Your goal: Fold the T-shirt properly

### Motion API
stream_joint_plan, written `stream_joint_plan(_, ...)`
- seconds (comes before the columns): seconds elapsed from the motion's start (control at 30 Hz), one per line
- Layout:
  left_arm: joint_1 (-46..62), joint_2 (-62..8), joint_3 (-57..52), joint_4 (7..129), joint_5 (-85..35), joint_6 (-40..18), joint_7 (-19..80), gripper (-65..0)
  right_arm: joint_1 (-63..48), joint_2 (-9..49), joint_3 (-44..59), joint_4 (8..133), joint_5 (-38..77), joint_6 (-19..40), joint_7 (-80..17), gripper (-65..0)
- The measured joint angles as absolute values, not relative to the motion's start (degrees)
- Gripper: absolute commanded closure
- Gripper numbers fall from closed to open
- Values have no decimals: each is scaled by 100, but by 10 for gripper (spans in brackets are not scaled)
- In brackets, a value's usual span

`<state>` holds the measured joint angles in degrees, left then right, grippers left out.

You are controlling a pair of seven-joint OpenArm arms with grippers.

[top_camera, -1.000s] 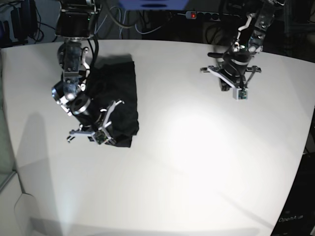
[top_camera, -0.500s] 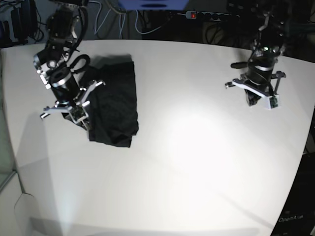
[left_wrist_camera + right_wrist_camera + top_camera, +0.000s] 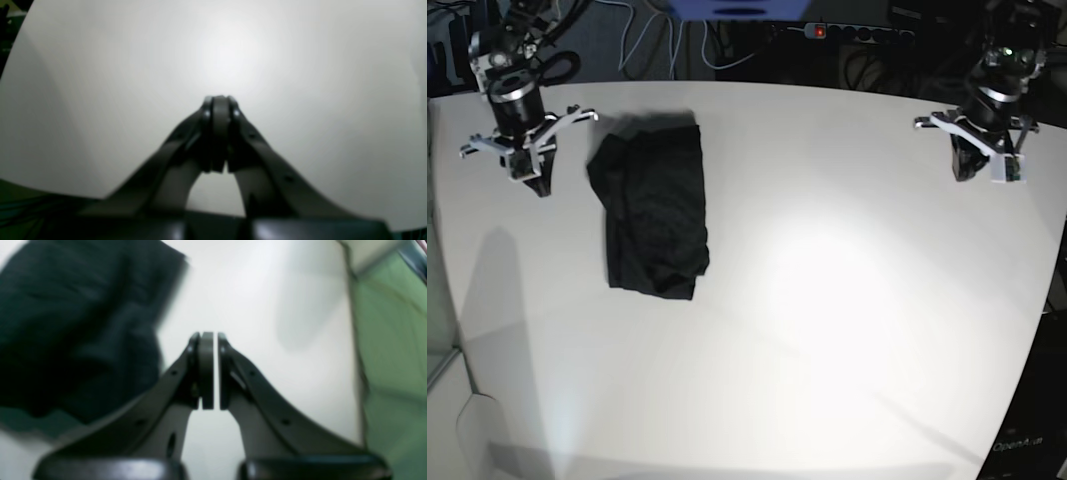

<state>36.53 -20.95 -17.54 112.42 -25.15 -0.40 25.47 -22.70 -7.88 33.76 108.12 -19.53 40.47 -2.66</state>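
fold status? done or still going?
Looks done: the plain black T-shirt lies as a compact folded rectangle on the white table. Nothing in hand: right gripper and left gripper both shut, empty, away from the cloth. Nothing visibly left.

T-shirt (image 3: 653, 209): plain black, no print; reads dark bluish-black and blurred in the right wrist view (image 3: 76, 323). Surface (image 3: 827, 300): plain white, with a brighter glare patch near the middle. Right claw (image 3: 535, 180) and left claw (image 3: 972, 168): black, with pale grey brackets at the wrists. Claw fingers (image 3: 217, 133) dark grey up close. Green panel (image 3: 390, 356) past the surface edge.
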Motion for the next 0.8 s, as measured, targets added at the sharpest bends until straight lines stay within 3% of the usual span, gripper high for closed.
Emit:
stream_joint_plan(0.33,4460,-1302,-3148,11358,-2320,-1691,2526,0,-2265,-941,4595,10805,-1942,4047,-235,0)
stream_joint_plan(0.63,4622,-139,-3186,11354,-357,-2646,2517,0,-2578,-939,4976,10486,-1918,4049,-239,0)
stream_joint_plan(0.8,4657,797,-3229,11227,950,-3824,2464,0,-2571,-941,5282,10031,-1907,4045,-224,0)
